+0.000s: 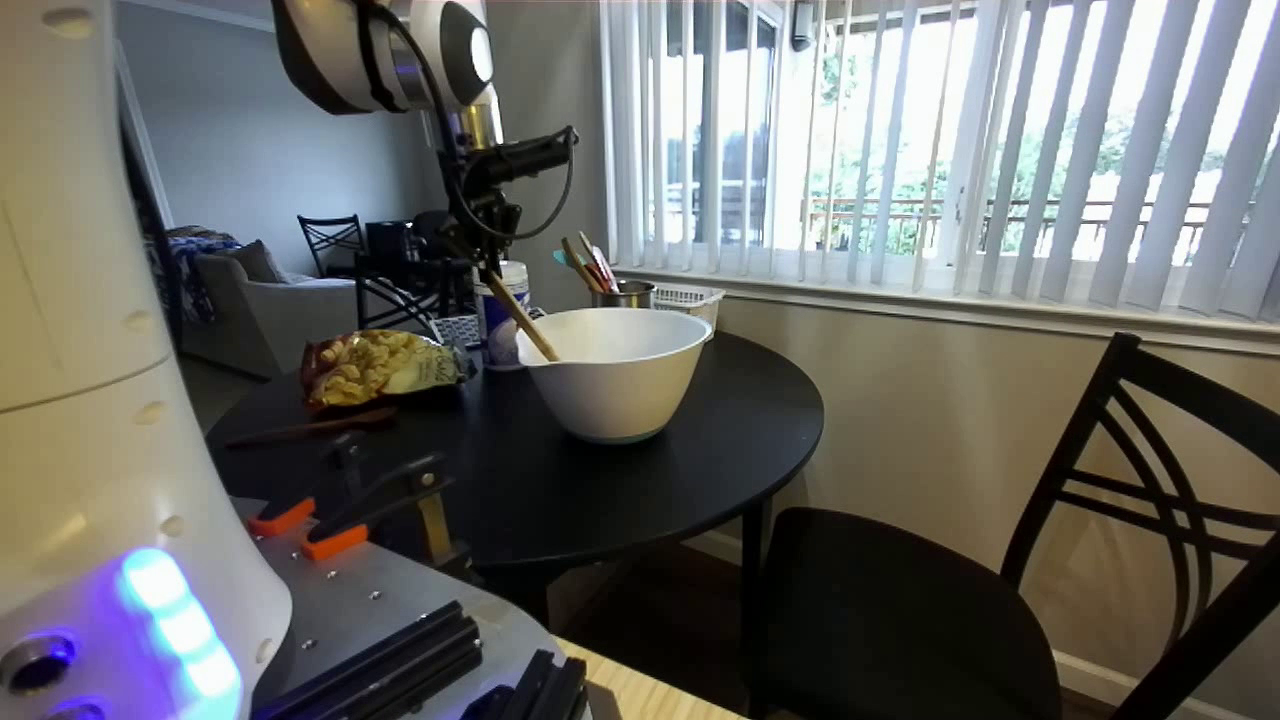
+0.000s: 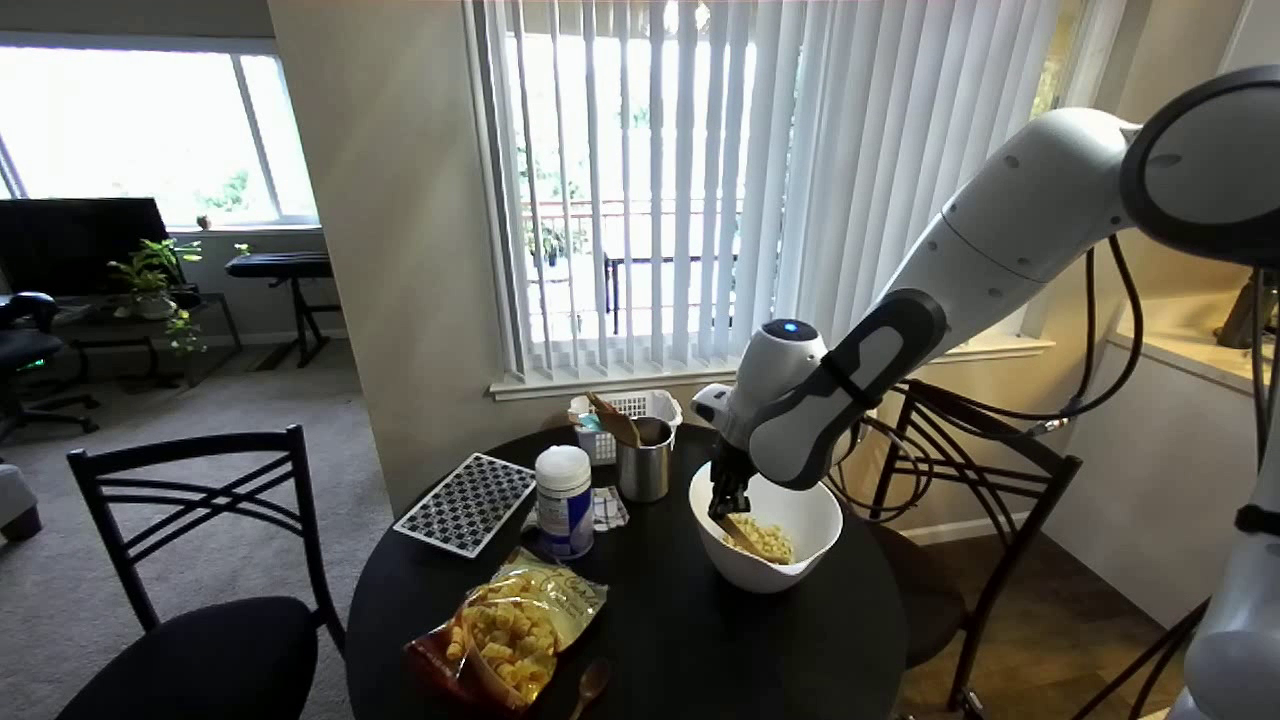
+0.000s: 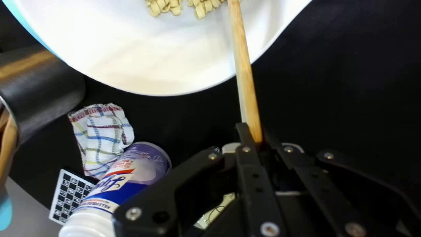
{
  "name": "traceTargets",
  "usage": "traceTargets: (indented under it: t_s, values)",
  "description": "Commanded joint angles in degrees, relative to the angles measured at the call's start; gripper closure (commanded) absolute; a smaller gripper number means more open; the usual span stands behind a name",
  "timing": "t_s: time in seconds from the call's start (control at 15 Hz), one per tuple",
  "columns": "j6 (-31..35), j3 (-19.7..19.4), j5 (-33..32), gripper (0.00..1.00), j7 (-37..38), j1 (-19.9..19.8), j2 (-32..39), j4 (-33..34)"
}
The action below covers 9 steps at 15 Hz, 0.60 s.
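Observation:
My gripper [image 3: 255, 133] is shut on the handle of a wooden utensil [image 3: 245, 75]. In both exterior views the gripper [image 1: 487, 258] [image 2: 730, 505] is at the rim of a large white bowl [image 1: 620, 395] [image 2: 745, 575]. The utensil [image 1: 525, 318] [image 2: 748, 540] slants down over the rim into the bowl. Its lower end is out of the wrist view. Pale curled pieces, like pasta [image 2: 772, 540], lie in the bowl; some show at the top of the wrist view [image 3: 164, 6]. The bowl's near wall [image 3: 148, 65] fills the upper wrist view.
On the black round table [image 2: 680, 650] are an opened snack bag [image 2: 510, 630], a brown wooden spoon [image 2: 592, 682], a white-and-blue canister [image 2: 565, 510], a checkered board [image 2: 470, 505], a plaid cloth [image 3: 102, 135], a metal utensil pot [image 2: 643, 470] and a white basket [image 2: 660, 405]. Chairs [image 1: 890, 600] stand around it.

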Motion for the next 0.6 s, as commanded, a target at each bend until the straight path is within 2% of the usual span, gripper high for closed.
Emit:
traceTargets:
  t_s: [0.0,0.27,0.53]
  values:
    - [-0.04,-1.31,0.59,0.94,9.24,-0.03,0.85,1.28]
    - [-0.37,-3.72,-0.88,0.95,20.26,0.58,1.66,3.24]
    - [0.02,-4.56,-0.90,0.95,30.81,1.05,2.64,5.02]
